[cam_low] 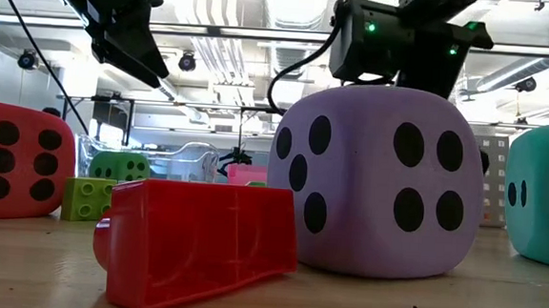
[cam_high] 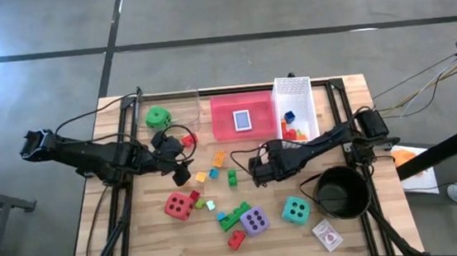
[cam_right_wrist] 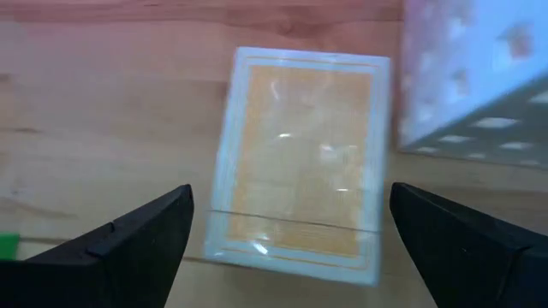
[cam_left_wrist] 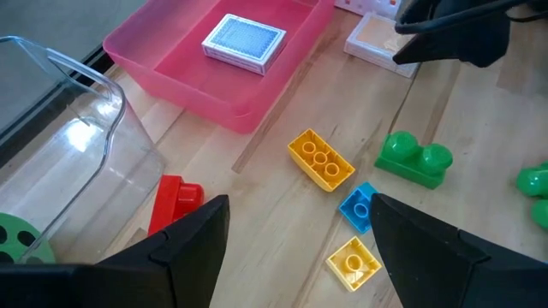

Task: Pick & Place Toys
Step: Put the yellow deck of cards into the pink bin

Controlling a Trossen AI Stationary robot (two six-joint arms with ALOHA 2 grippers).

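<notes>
A blue card pack [cam_high: 243,120], pink tray [cam_high: 222,106], bricks [cam_high: 290,126] in white basket [cam_high: 303,83]

You see the red die [cam_high: 178,205], purple die [cam_high: 255,221] and teal die [cam_high: 295,211] on the desk, the green die [cam_high: 158,116] near the back, and small bricks [cam_high: 217,159] scattered between.

The room was brightly and evenly lit from overhead. Strong glare bloomed at the far left of the grey floor [cam_high: 4,31] in the high view. Ceiling lights [cam_low: 293,2] burned white in the low view. The orange card pack [cam_right_wrist: 300,158] was soft and blurred in the right wrist view. The left wrist view was sharp, with faint shadows beside the bricks.
</notes>
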